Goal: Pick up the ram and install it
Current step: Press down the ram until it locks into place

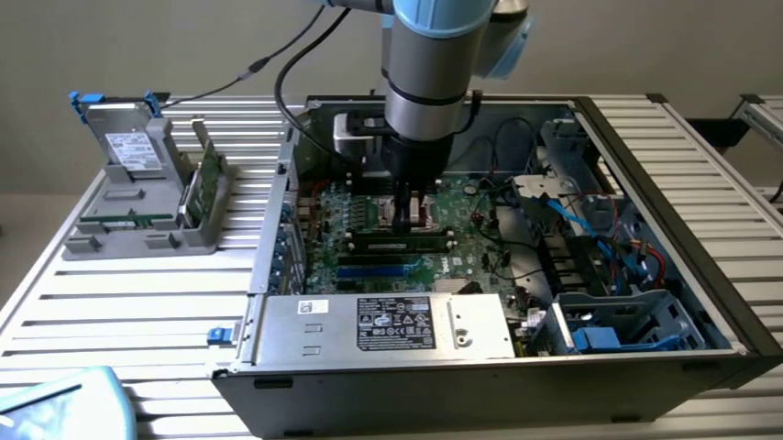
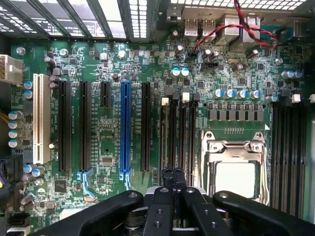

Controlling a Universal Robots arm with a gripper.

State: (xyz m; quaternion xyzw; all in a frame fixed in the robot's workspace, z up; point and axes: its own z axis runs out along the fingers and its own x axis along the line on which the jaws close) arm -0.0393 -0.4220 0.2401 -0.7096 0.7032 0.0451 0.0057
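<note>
Over the motherboard [image 1: 404,234] inside the open case [image 1: 685,275], claw [image 1: 412,209] closed tight, apparently empty, hanging just above the ram [image 1: 398,244] standing along a slot, seemingly seated or nearly so. Around: CPU socket [image 2: 235,169] beside, power supply [image 1: 385,325] in front, blue cables [image 1: 588,220] at the exterior view's right, spare cards in a grey rack [image 1: 147,197] on the worktop [image 1: 123,302].

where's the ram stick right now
In the exterior view the ram stands on edge in a motherboard slot inside the open computer case, directly below the gripper, beside the CPU socket and above the blue slot.
</note>
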